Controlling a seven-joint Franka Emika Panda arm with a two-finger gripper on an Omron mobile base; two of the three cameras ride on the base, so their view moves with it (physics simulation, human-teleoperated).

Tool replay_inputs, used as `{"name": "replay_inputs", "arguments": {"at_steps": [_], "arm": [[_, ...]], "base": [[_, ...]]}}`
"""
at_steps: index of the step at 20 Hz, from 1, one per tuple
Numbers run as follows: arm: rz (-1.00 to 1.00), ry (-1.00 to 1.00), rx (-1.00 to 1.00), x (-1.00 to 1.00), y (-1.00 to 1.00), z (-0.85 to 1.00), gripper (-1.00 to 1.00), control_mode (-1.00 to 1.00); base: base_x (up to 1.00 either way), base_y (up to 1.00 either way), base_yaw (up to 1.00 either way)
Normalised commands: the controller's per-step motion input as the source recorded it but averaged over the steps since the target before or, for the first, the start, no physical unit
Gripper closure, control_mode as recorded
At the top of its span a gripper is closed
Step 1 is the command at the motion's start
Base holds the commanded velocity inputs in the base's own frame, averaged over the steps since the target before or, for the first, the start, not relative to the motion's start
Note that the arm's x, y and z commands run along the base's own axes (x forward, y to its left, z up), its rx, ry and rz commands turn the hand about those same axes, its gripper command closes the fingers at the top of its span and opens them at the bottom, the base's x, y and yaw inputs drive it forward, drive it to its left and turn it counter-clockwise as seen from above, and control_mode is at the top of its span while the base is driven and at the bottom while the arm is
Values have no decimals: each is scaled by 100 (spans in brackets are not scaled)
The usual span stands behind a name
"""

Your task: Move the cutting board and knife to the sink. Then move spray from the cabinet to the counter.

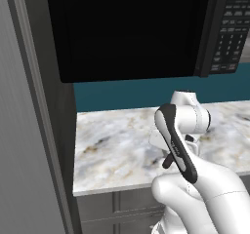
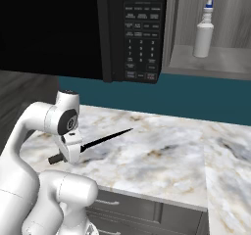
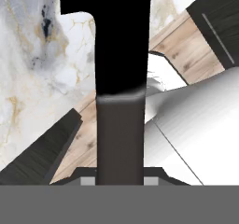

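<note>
We see the arm folded low over the counter point(image 2: 162, 155), wrist turned sideways. Its gripper point(image 2: 66, 155) clamps the knife point(image 2: 105, 138) by the handle, blade pointing out level above the marble.

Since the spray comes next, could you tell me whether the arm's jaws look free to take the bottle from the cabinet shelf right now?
Probably not yet: the gripper is shut on the knife. The spray itself stands unobstructed on the open cabinet shelf.

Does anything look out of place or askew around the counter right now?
Only the knife: it is off the counter, held by its handle in the jaws of the gripper, its blade slanting up over the marble. The spray stands upright on the cabinet shelf. Nothing looks spilled or damaged.
</note>
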Motion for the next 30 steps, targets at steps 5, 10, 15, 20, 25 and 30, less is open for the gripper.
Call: {"name": "replay_inputs", "arguments": {"at_steps": [5,10,15,20,25,30], "arm": [[0,-12,0,-35,-4,25,100,-100],[-1,-6,-1,-29,0,24,100,-100],[0,-1,-1,-23,0,15,100,-100],[-1,0,0,-2,0,0,100,-100],[0,0,0,0,0,0,100,-100],[0,0,0,0,0,0,100,100]], "base": [[0,0,0],[0,0,0],[0,0,0],[0,0,0],[0,0,0],[-2,0,0]]}}
